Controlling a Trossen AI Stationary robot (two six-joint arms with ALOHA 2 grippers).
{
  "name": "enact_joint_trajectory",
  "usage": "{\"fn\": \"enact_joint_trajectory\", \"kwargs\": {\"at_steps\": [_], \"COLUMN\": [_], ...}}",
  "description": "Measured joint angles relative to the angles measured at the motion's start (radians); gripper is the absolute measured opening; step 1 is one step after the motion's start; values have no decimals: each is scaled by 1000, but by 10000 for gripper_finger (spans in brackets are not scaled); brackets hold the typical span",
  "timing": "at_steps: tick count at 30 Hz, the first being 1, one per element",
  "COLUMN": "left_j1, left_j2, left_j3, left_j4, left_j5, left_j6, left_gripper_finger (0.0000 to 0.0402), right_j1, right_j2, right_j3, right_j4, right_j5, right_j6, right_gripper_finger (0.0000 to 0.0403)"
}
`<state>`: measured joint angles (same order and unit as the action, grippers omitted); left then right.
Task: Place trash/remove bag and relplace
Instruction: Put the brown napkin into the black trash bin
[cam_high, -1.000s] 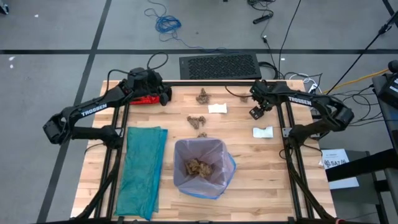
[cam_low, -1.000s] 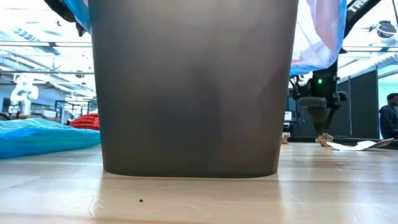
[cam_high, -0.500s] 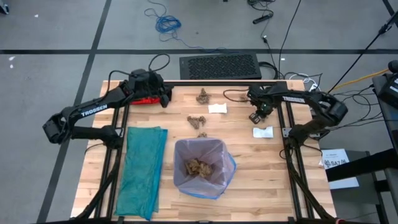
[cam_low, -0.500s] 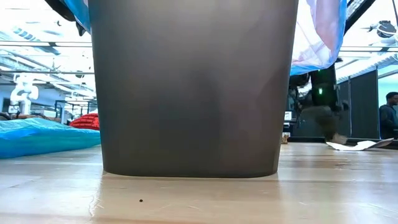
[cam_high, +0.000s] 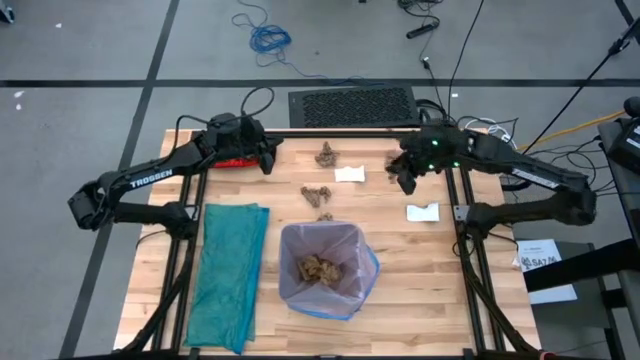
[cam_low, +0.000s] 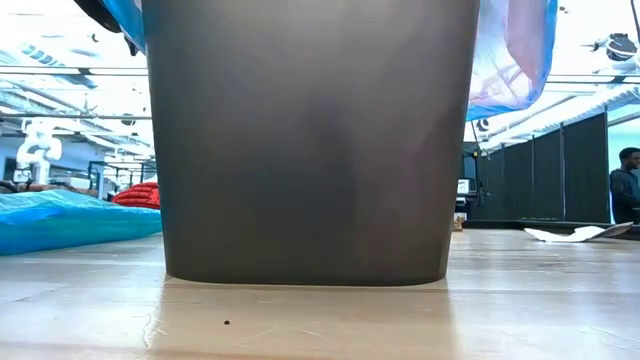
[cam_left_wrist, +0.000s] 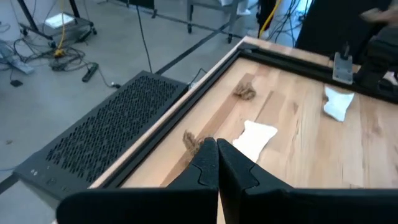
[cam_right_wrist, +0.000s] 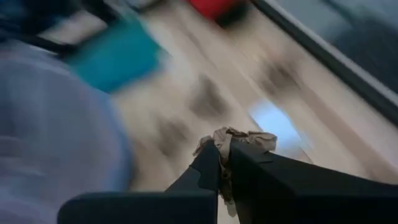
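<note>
This was a robotics lab: a wooden bench (cam_high: 440, 290) stood on grey concrete floor (cam_high: 90, 100) strewn with loose cables (cam_high: 262, 30), under open ceiling lights (cam_low: 60, 70) and dark partitions (cam_low: 545, 170).

The pink-white bag (cam_high: 325, 270) lined the bin, its mouth open and brown paper wads (cam_high: 320, 268) piled inside. Beyond the bin lay 4 more brown wads (cam_high: 317, 194) and 2 white scraps (cam_high: 350, 174). 1 brown wad (cam_right_wrist: 239, 138) sat pinched in the right gripper (cam_right_wrist: 224, 163).
</note>
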<state>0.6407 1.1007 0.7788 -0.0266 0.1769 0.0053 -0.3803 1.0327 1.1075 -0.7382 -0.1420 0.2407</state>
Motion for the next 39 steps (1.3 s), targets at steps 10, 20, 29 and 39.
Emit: {"fn": "enact_joint_trajectory", "kwargs": {"at_steps": [10, 20, 29, 39], "left_j1": [0, 0, 0, 0], "left_j2": [0, 0, 0, 1], "left_j3": [8, 30, 6, -277], "left_j4": [22, 8, -205, 165], "left_j5": [-1, -2, -18, 159], "left_j6": [10, 182, 294, 262], "left_gripper_finger": [0, 22, 115, 134], "right_j1": [318, 428, 462, 438], "right_j2": [183, 401, 450, 448], "right_j3": [48, 216, 352, 434], "right_j4": [333, 336, 302, 284], "right_j5": [-18, -21, -16, 88], "right_j6": [-69, -106, -78, 17], "right_gripper_finger": [7, 135, 271, 298]}}
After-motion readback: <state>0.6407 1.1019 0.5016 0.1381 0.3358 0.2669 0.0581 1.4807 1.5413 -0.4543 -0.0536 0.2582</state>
